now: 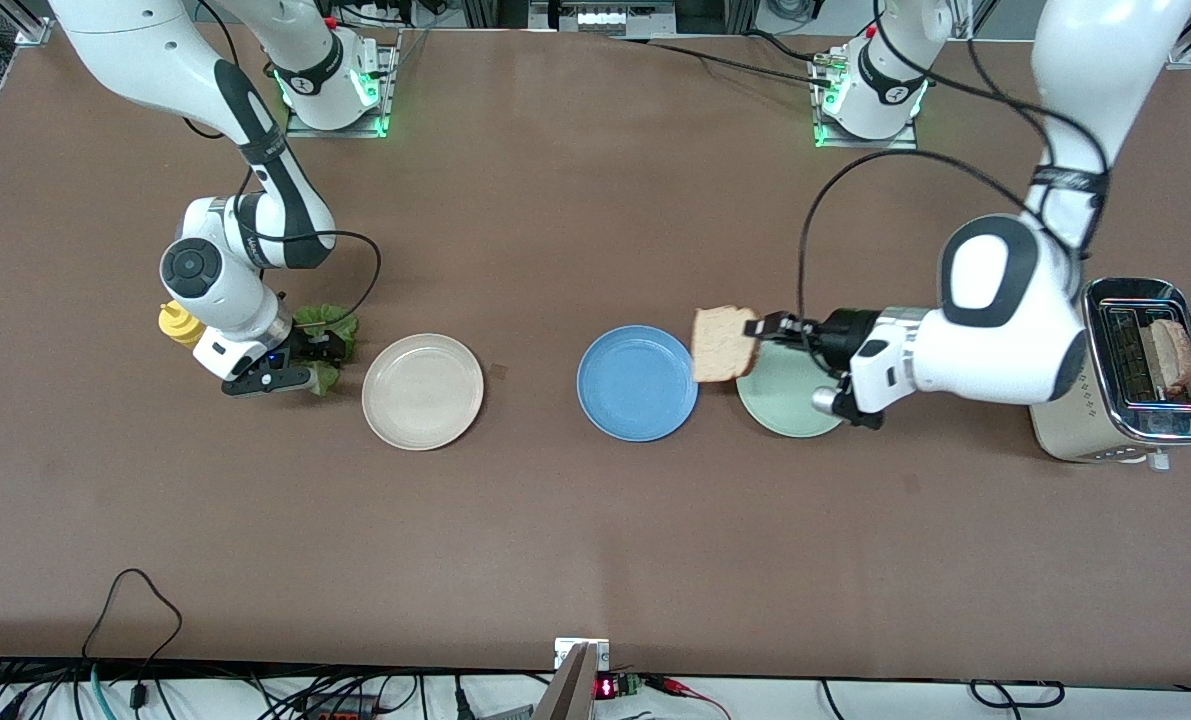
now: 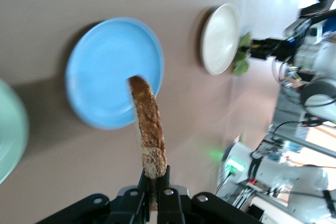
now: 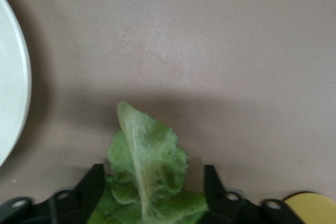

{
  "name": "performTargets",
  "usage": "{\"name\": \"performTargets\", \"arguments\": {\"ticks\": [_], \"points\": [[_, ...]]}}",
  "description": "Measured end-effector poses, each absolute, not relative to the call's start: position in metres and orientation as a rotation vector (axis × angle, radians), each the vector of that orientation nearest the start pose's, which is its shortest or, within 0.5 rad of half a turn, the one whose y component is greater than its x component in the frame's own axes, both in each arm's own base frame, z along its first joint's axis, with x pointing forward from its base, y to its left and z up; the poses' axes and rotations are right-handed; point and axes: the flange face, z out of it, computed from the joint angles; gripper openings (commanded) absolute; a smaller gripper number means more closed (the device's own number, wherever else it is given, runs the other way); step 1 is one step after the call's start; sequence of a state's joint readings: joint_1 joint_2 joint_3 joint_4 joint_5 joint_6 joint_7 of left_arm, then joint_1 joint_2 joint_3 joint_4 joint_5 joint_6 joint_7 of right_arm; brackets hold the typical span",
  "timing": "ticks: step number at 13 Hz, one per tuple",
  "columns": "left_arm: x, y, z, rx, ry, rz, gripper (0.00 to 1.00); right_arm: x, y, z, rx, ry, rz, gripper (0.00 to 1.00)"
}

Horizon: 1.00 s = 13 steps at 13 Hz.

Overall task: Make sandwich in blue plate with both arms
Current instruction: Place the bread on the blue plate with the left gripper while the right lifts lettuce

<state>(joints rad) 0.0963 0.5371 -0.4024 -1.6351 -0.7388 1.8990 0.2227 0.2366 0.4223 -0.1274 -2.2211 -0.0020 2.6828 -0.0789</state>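
My left gripper [image 1: 761, 327] is shut on a slice of toasted bread [image 1: 723, 344] and holds it broad face up in the air over the blue plate's [image 1: 627, 400] rim, at the side toward the mint-green plate [image 1: 790, 405]. In the left wrist view the bread [image 2: 148, 129] is in the shut gripper [image 2: 155, 182] above the blue plate [image 2: 105, 61]. My right gripper [image 1: 327, 347] is low at the lettuce leaf [image 1: 323, 326], which lies on the table beside the cream plate. In the right wrist view the open fingers [image 3: 93, 187] straddle the lettuce [image 3: 147, 166].
A cream-white plate [image 1: 422, 391] lies between the lettuce and the blue plate. A toaster [image 1: 1105, 430] at the left arm's end holds another bread slice [image 1: 1172, 355]. A yellow object [image 1: 179, 323] sits beside the right wrist.
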Motion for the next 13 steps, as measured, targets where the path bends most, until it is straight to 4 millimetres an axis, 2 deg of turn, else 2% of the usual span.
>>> {"name": "performTargets", "arguments": {"ticks": [2,5,9,13], "points": [[0.633,-0.239,0.299,2.215,-0.220,-0.246,0.00,0.551,0.060,0.188,-3.176,-0.325,-0.070,0.44],[0.632,-0.249,0.250,2.125,-0.258,-0.196,0.00,0.551,0.061,0.185,-3.177,-0.326,-0.064,0.16],[0.623,-0.263,0.224,2.103,-0.300,-0.212,0.00,0.553,0.061,0.184,-3.178,-0.326,-0.065,0.00],[0.620,-0.264,0.194,2.094,-0.339,-0.182,0.01,0.558,0.060,0.189,-3.179,-0.322,-0.052,0.00]]}}
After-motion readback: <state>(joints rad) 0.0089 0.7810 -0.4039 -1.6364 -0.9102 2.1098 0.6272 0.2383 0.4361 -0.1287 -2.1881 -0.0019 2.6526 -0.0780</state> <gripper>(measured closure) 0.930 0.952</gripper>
